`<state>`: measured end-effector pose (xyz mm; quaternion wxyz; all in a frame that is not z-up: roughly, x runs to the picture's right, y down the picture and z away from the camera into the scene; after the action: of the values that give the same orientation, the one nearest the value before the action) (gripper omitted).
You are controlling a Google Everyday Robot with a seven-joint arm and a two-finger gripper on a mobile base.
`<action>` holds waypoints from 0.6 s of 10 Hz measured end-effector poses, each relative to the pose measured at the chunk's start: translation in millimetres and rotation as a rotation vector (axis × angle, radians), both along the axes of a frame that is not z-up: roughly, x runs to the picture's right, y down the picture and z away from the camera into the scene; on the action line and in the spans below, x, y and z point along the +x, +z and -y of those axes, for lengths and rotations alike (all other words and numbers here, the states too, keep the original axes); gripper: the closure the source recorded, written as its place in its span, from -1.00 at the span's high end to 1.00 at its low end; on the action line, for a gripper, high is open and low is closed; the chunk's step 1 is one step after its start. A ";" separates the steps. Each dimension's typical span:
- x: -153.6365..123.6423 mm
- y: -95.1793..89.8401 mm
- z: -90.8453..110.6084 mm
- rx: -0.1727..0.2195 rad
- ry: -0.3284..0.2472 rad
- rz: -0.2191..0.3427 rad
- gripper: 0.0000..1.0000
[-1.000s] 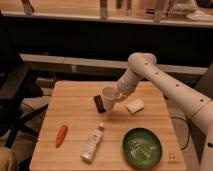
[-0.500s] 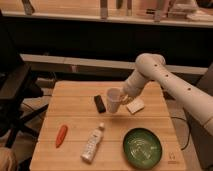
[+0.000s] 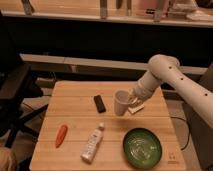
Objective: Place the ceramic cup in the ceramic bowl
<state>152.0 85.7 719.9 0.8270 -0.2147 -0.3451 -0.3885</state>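
Low right in the frame, the ceramic bowl (image 3: 142, 148) sits on the counter (image 3: 75, 97), with a white bottle (image 3: 92, 144) to its left. Higher up, mid-frame, the gripper (image 3: 129, 98) has its fingers clenched on the tilted ceramic cup (image 3: 120, 103), right of a black block (image 3: 100, 103).

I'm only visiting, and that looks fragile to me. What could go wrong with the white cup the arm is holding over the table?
1. The gripper holds the ceramic cup above the table. If the grip slips, the cup could fall and crack.
2. The ceramic bowl sits near the table's front edge. A hard set-down might chip either piece or push the bowl.
3. The pale block lies right beside the cup and could get knocked.
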 end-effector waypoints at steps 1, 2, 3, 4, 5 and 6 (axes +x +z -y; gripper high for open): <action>6.2 -2.0 -2.9 -0.002 0.008 -0.004 -0.99; 14.8 -4.5 -7.4 -0.004 0.017 -0.007 -0.99; 25.5 -6.1 -11.1 -0.004 0.026 -0.008 -0.99; 41.8 -9.7 -18.3 -0.012 0.037 -0.015 -0.99; 50.0 -11.8 -23.2 -0.017 0.048 -0.019 -0.99; 60.1 -13.1 -28.5 -0.023 0.061 -0.024 -0.99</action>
<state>212.1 114.2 706.7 0.8400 -0.2183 -0.3460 -0.3564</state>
